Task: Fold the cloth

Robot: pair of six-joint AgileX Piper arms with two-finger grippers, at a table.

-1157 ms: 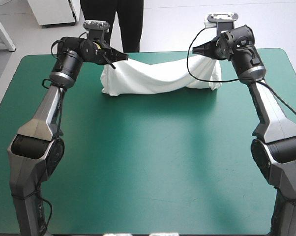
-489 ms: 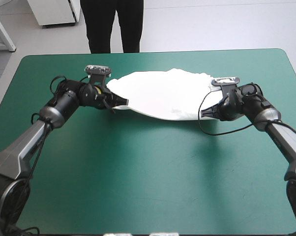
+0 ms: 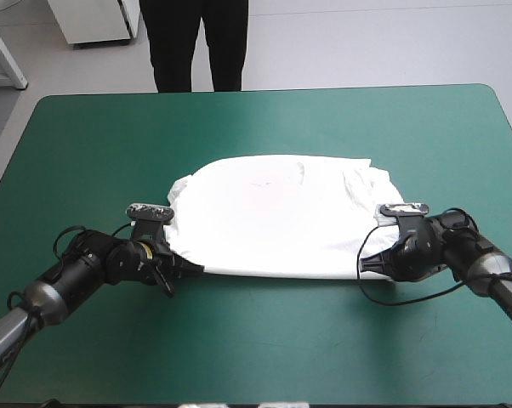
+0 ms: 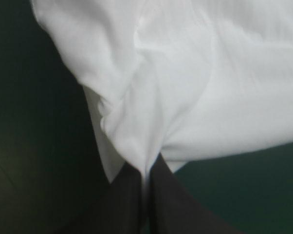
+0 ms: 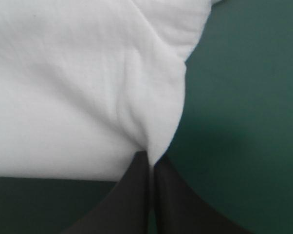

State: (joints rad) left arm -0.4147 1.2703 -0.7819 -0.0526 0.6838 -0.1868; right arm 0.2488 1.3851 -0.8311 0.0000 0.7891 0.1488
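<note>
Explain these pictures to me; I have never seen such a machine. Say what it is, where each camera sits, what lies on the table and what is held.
This is a robot with two arms at a teal-green table. The wide picture is taken from above and behind the robot, looking down. The other two come from cameras on its wrists, each looking along that arm's own two black fingers. A white T-shirt lies spread on the table. The left gripper and the right gripper each pinch one end of its near edge. In both wrist pictures the fingers meet with cloth caught between them.
</note>
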